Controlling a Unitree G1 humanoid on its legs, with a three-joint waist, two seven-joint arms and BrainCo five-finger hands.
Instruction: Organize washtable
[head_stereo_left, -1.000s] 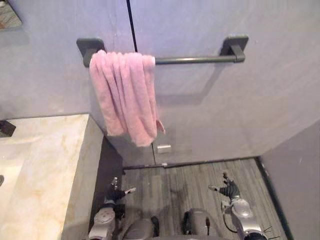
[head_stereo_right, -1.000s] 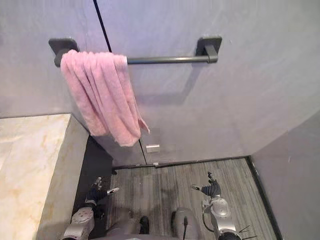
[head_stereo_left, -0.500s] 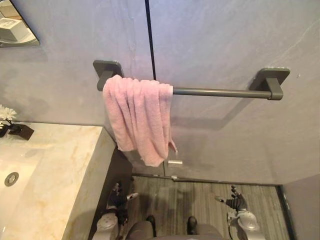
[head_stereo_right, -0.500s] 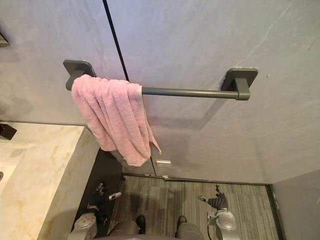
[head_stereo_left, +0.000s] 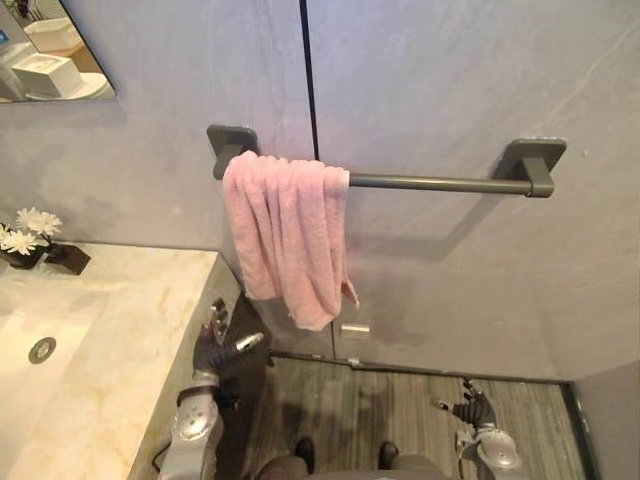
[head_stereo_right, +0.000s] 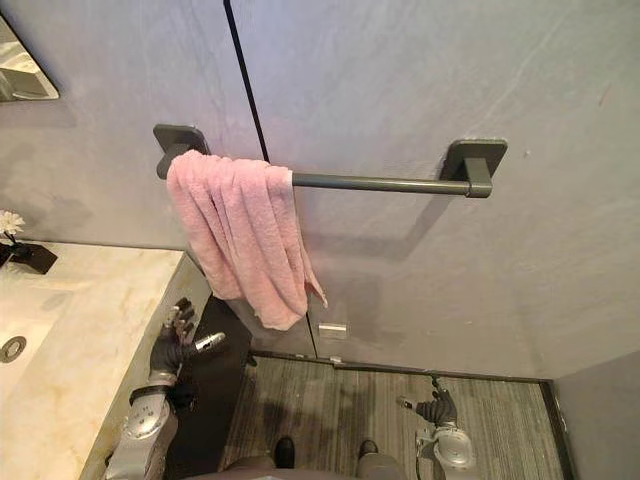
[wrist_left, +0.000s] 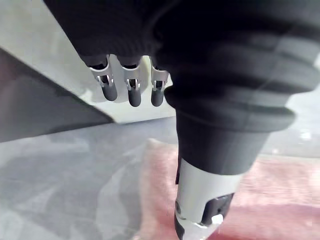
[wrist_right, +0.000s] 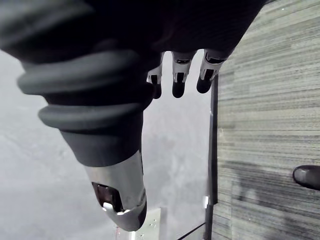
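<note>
**Below the towel rail: left robot hand placed for a reach, towel bunched**

Below the towel rail (head_stereo_left: 440, 183), at its left end, the pink towel (head_stereo_left: 288, 240) hangs bunched in folds against the bracket, with an uneven lower edge. The left robot hand (head_stereo_left: 212, 348) is held up under the towel's hem, just beside the edge of the marble surface (head_stereo_left: 100, 350). Its fingers (wrist_left: 129, 92) are straight and spread — holding nothing. The right robot hand (head_stereo_left: 472, 408) hangs low, well below the rail's right end, likewise relaxed and empty.

Assessment: the step in hand appears to be a reach for the towel, to tidy it on the rail.

Recommended — bring the left robot hand up clear of the surface edge. Take the towel by its outer hanging fold rather than the whole bundle, then draw it sideways along the rail toward the free right part.

Risk: a downward pull could drag the towel off the rail.
</note>
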